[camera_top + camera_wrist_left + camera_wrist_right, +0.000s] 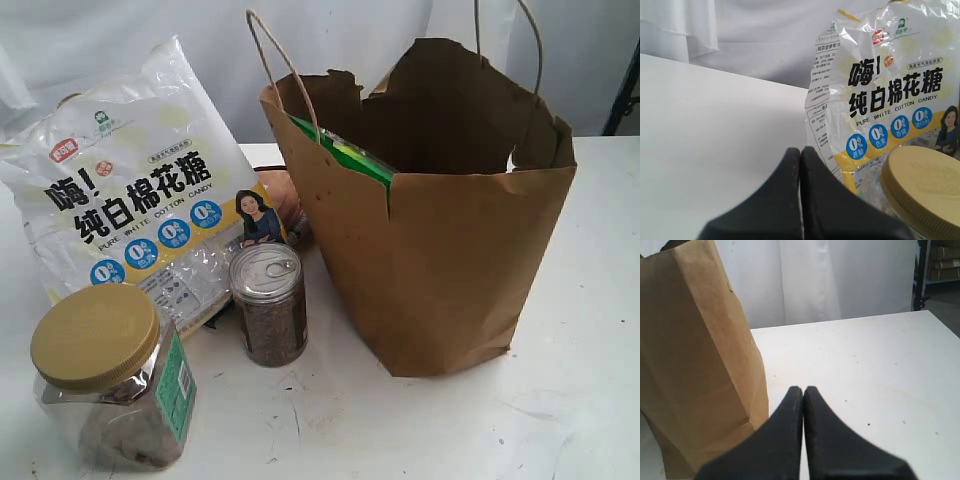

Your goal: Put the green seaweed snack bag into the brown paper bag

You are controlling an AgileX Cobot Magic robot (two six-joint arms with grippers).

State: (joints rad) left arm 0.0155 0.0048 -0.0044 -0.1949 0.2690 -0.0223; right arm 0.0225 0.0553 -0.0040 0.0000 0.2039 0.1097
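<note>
Table (560,420): it is carrying everything, white and scuffed, in the exterior view.
Brown paper bag (440,250): it is standing upright at about three o'clock of the exterior view, its torn rim gaping open and its twine handles rising toward twelve.
White cotton-candy bag (130,200): it is leaning at about ten o'clock, well apart from the paper bag's mouth.
Yellow-lidded jar (95,335): it is sitting at about seven o'clock, just in front of the cotton-candy bag.
Small can (268,305): it is standing near the centre, between the jar and the paper bag.
Green seaweed snack bag (350,158): it is sitting inside the brown paper bag, with only one glossy edge showing at about eight o'clock of the bag's mouth. That edge is slanting from ten toward four along the rim; the rest is hidden by paper.
Left gripper (800,152): its fingers are pressing together on nothing, facing the cotton-candy bag and the jar lid.
Right gripper (803,390): its fingers are likewise closed and empty, with the paper bag's wall rising just beside them.
Nearer arm: judging by the wrist views, the right one is closer to the packet.
Task standing: it is looking as good as done, unless the packet needs pushing deeper.
</note>
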